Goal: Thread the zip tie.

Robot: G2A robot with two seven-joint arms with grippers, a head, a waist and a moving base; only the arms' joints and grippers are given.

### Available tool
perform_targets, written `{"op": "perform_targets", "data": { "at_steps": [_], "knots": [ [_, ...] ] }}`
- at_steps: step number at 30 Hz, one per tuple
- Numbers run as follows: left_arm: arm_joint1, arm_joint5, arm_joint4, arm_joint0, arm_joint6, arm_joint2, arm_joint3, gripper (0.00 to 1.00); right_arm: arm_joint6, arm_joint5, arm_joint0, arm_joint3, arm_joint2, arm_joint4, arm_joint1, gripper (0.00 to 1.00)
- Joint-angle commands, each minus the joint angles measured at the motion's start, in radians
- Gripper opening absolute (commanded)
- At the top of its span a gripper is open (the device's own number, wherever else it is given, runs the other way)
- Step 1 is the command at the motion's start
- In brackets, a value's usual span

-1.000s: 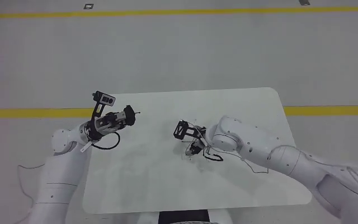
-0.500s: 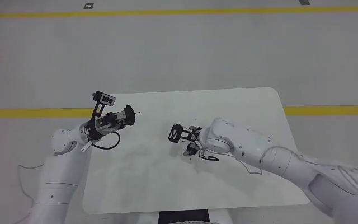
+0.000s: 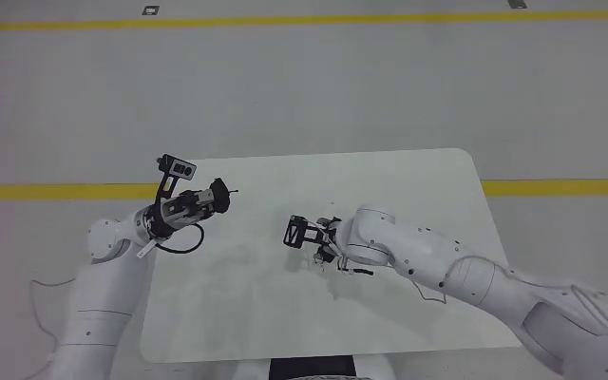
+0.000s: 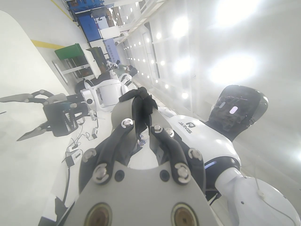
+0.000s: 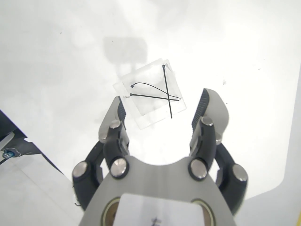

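Note:
Three black zip ties [image 5: 150,96] lie crossed in a small clear tray [image 5: 152,118] on the white table. My right gripper [image 5: 162,102] hangs open just above the tray, one finger on each side of it and touching nothing. Seen from above, the right gripper [image 3: 294,231] is over the table's middle. The left wrist view shows the right gripper [image 4: 11,119] farther off, also open. My left gripper [image 3: 221,195] is held above the table's left edge, its fingers [image 4: 141,99] shut. A thin black zip tie tip [image 3: 233,192] sticks out of it.
The white table [image 3: 408,190] has rounded corners, and its bare right half lies behind the right arm. No table edge runs close beside the right gripper. Grey floor with yellow lines [image 3: 285,21] surrounds the table.
My right gripper has barely shifted over the table, staying open. The left arm has kept still.

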Motion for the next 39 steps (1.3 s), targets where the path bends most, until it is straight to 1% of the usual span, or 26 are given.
{"op": "perform_targets", "data": {
  "at_steps": [1, 6, 12, 16, 19, 24, 32, 33, 35, 39],
  "knots": [
    [0.000, 0.000, 0.000, 0.000, 0.000, 0.000, 0.000, 0.00, 0.002, -0.005, -0.008, 0.013, 0.006, 0.006, -0.005, 0.15],
    [0.000, 0.000, 0.000, 0.000, 0.000, 0.000, 0.000, 0.00, 0.012, -0.015, -0.019, 0.050, 0.015, 0.003, -0.023, 0.15],
    [0.000, 0.000, 0.000, 0.000, 0.000, 0.000, 0.000, 0.00, 0.021, -0.020, -0.029, 0.084, 0.017, -0.024, -0.049, 0.12],
    [0.000, 0.000, 0.000, 0.000, 0.000, 0.000, 0.000, 0.00, 0.022, -0.028, -0.035, 0.104, 0.013, -0.054, -0.068, 0.13],
    [0.000, 0.000, 0.000, 0.000, 0.000, 0.000, 0.000, 0.00, 0.020, -0.031, -0.041, 0.117, 0.008, -0.086, -0.081, 0.17],
    [0.000, 0.000, 0.000, 0.000, 0.000, 0.000, 0.000, 0.00, 0.025, -0.034, -0.049, 0.140, 0.004, -0.128, -0.103, 0.18],
    [0.000, 0.000, 0.000, 0.000, 0.000, 0.000, 0.000, 0.00, 0.032, -0.053, -0.060, 0.198, 0.006, -0.153, -0.142, 0.20],
    [0.000, 0.000, 0.000, 0.000, 0.000, 0.000, 0.000, 0.00, 0.030, -0.055, -0.061, 0.204, 0.007, -0.155, -0.145, 0.19],
    [0.000, 0.000, 0.000, 0.000, 0.000, 0.000, 0.000, 0.00, 0.026, -0.057, -0.064, 0.215, 0.011, -0.164, -0.153, 0.21],
    [0.000, 0.000, 0.000, 0.000, 0.000, 0.000, 0.000, 0.00, 0.045, -0.048, -0.067, 0.225, 0.007, -0.218, -0.166, 0.22]
  ]
}}
